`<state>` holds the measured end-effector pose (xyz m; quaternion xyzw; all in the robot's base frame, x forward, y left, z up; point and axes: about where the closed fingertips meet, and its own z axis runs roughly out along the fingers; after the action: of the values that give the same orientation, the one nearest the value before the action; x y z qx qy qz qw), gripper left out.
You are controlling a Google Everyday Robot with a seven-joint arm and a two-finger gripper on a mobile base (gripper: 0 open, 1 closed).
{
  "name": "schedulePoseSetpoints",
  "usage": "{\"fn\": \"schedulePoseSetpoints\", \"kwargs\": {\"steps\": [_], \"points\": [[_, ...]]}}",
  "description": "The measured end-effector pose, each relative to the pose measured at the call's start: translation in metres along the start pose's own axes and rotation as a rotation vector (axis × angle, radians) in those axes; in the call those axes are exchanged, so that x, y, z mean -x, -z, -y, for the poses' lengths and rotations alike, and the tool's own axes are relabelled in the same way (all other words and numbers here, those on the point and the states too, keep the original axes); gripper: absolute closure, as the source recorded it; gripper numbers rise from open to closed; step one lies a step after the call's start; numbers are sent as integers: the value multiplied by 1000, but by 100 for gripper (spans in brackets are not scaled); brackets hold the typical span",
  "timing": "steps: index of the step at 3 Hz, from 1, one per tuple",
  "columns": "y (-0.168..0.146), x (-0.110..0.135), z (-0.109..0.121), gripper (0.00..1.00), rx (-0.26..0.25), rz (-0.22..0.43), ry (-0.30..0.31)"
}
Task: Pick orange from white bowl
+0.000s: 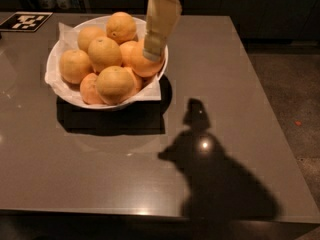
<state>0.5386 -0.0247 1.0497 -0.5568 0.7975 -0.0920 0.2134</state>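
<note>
The white bowl (56, 86), lined with white paper, stands at the back left of the grey table (100, 174). It holds several pale yellow-orange oranges, with one in front (115, 84), one in the middle (104, 54) and one at the back (121, 27). A deeper-orange fruit (142, 66) lies at the bowl's right side. My cream-coloured gripper (152, 55) comes down from the top of the view over the bowl's right rim. Its tip is at or just above the deeper-orange fruit.
A black-and-white marker tag (25, 21) lies at the table's back left corner. The arm's dark shadow (210, 169) falls on the table's right front part. The table's right edge (272, 124) borders the floor. Dark cabinets stand behind.
</note>
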Motion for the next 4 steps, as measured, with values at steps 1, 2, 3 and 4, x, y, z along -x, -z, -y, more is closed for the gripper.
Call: {"fn": "schedulePoseSetpoints", "kwargs": {"steps": [1,2,3,4], "points": [[-12,43,-4,0,-12,-29,66],[-11,57,-4,0,-27,-4,81],[-18,83,-4,0,38,77,94],[-33,108,-12,0,111,90,115]]}}
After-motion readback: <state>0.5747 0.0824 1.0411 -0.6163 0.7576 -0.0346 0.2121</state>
